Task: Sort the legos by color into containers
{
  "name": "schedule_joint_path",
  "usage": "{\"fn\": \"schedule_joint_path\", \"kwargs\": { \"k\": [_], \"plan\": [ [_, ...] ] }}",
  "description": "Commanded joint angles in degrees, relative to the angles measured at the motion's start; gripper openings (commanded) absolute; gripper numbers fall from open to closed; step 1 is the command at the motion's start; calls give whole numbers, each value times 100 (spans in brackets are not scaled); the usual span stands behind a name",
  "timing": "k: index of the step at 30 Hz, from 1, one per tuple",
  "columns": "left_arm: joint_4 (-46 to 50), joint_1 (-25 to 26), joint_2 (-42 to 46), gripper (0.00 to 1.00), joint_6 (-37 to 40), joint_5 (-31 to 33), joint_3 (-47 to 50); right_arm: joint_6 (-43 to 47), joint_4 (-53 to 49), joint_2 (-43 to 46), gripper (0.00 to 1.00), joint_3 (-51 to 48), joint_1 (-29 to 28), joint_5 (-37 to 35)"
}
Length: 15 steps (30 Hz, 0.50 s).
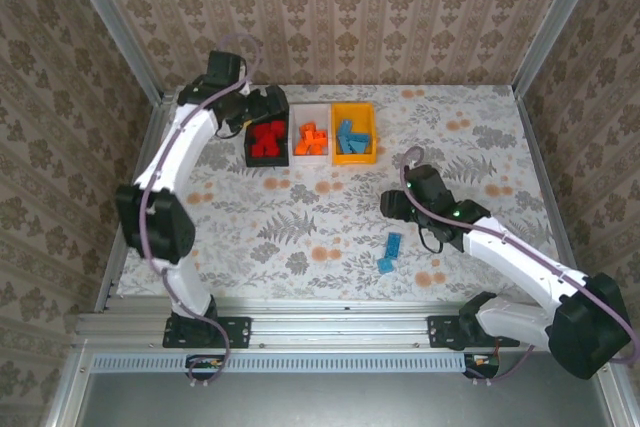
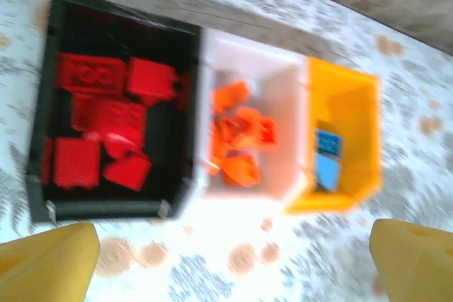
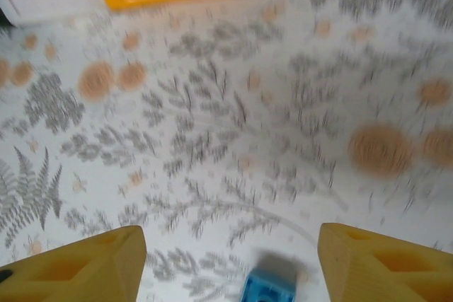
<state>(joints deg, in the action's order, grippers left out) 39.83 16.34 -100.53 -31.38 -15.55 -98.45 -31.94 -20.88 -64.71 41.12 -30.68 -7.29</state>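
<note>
Reds (image 2: 106,114) fill the black bin (image 2: 39,104) under my spread, empty left hand (image 2: 233,249), so my right hand (image 3: 230,245), fingers apart and empty, lines up over the blue legos (image 1: 390,252) stranded on the table (image 1: 300,212).

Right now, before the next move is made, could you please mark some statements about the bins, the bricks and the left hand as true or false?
1. The black bin holds red bricks. True.
2. Two blue bricks lie on the table, outside the bins. True.
3. The white bin holds blue bricks. False: it holds orange bricks.
4. The left hand grips a red brick. False: its fingers stand wide apart with nothing between them.
5. The yellow bin stands in the middle of the row. False: the white bin is in the middle, and the yellow bin is at one end.
</note>
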Motion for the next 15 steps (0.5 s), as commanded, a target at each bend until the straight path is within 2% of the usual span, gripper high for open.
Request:
{"fn": "schedule_joint_path", "kwargs": {
  "k": [1,4,10,15],
  "plan": [
    [-976,14,199,100,-364,-934,822,-691,-319,-284,69,-235,-123,291],
    [-837,-104,69,100,-460,-1353,868,-1015,-419,-608,70,-285,-167,437],
    [-842,111,608,100,-538,-1111,1447,-1545,-397,-1004,69,-455,-309,749],
    [-719,159,752,100,-452,-1021,1414,-1287,-279,-1396,61,-398,-491,766]
  ]
}}
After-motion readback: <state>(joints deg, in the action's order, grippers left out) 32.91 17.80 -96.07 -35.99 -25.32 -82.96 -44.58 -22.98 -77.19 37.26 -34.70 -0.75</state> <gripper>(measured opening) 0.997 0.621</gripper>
